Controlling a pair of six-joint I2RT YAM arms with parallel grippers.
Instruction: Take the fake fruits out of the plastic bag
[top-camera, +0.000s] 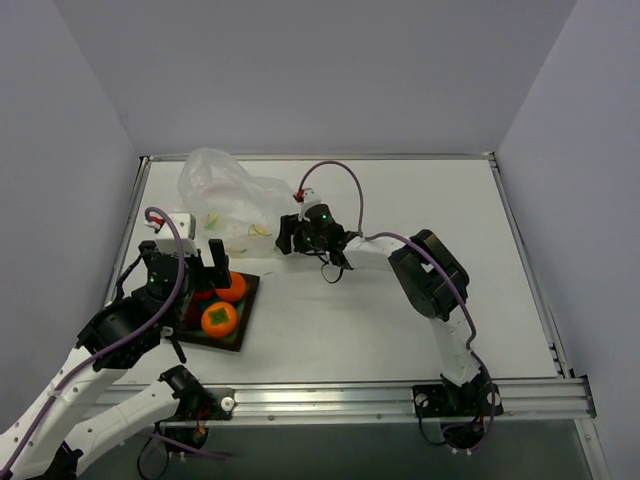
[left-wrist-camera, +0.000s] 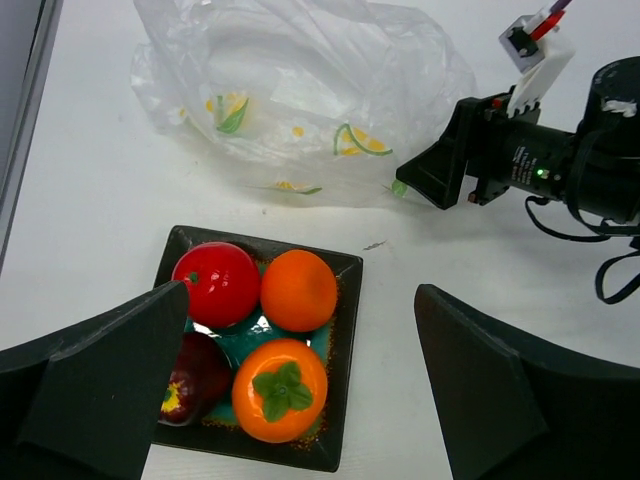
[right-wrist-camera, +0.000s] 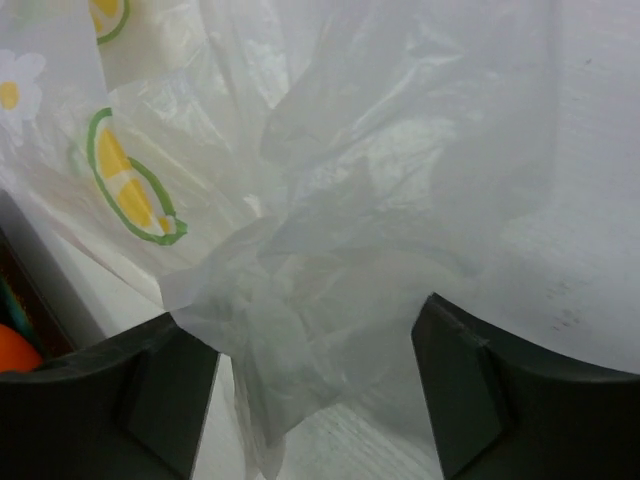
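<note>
Viewing from above: plastic bag (top-camera: 225, 190) lies near far-left corner of table (top-camera: 400, 320), seemingly empty; fake fruits (top-camera: 220, 318) sit in dish (top-camera: 250, 315) by left edge. Left wrist: left gripper (left-wrist-camera: 300, 295) jaws apart over dish. Right wrist: right gripper (right-wrist-camera: 305, 330) jaws apart, straddling bunched film, likely to steady it.

Hidden and cropped around the dish (left-wrist-camera: 346, 300)
At its near-left corner a left finger (left-wrist-camera: 105, 395) covers half the maroon fruit (left-wrist-camera: 198, 372). The right wrist view cuts the dish to a dark sliver beside a bit of orange fruit (right-wrist-camera: 12, 358). What the bag (right-wrist-camera: 330, 250) holds is unreadable.
</note>
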